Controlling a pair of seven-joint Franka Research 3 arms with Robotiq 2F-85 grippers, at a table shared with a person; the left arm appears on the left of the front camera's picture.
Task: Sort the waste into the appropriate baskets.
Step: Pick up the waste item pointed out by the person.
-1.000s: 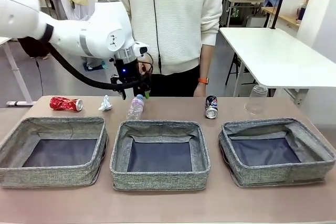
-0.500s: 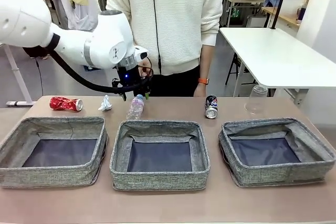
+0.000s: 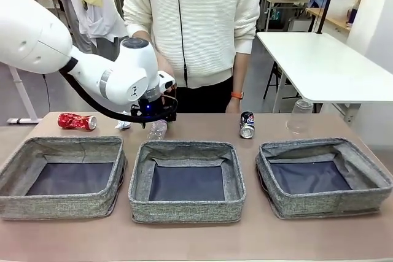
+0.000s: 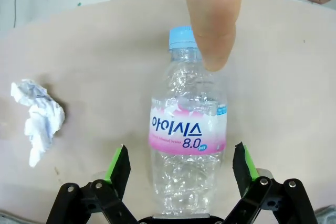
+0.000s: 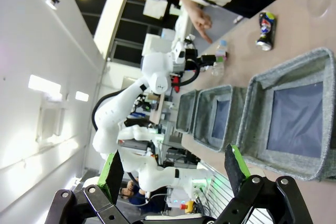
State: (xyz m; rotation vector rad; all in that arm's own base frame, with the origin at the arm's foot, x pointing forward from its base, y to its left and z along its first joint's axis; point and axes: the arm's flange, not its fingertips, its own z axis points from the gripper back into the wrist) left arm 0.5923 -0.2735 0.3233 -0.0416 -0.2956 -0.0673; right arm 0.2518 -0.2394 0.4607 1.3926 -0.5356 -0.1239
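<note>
The left hand (image 4: 181, 163) is spread wide and grasps nothing. Its green pads (image 4: 119, 162) stand either side of the bottle (image 4: 189, 135), low over the table (image 3: 196, 237), with a gap showing at each side. The bottle lies on its side, blue cap toward the person, pink label up. The person's finger (image 4: 210, 19) points down at its neck; I cannot tell whether it touches. The paper (image 4: 37, 119) lies near the bottle, apart from it. In the front view the red can (image 3: 77, 121) lies beyond the paper, near the table's left end. The dark can (image 3: 247, 125) lies and the cup (image 3: 300, 116) stands toward the right. The left basket (image 3: 18, 157), middle basket (image 3: 141, 164) and right basket (image 3: 270, 164) sit in a row nearer the robot, the bottle just behind the middle one. The right hand (image 5: 174, 166) is also spread, holding nothing, well away from the waste.
</note>
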